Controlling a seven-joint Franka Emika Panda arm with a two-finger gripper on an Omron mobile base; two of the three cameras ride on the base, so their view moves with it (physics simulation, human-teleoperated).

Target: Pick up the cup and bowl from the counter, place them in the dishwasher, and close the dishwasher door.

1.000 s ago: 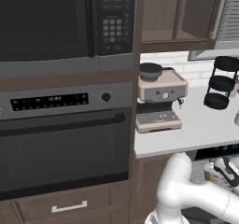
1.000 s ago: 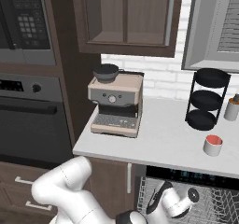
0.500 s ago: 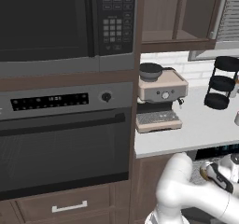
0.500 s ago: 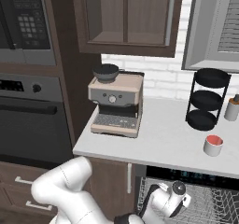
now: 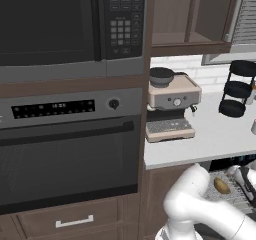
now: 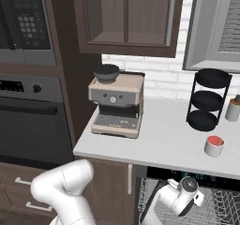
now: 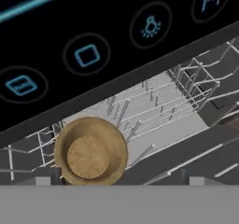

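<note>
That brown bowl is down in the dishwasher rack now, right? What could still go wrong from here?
The bowl lies among the rack's wire tines and may sit crooked, so it could tip when the door shuts. The arm's hand is low under the counter edge and might bump it on lifting. The cup near the counter's front could get knocked.

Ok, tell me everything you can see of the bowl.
The bowl is small and round, tan all over, with a wide rim and a flat lighter disc at its middle, a woody or clay look. In the hand view it sits tilted on the grey wire rack of the dishwasher, its opening toward the camera, wires around it and beneath it. In the left base view it shows as a small brownish oval low in the rack, below the counter edge. Nothing grips it.
</note>
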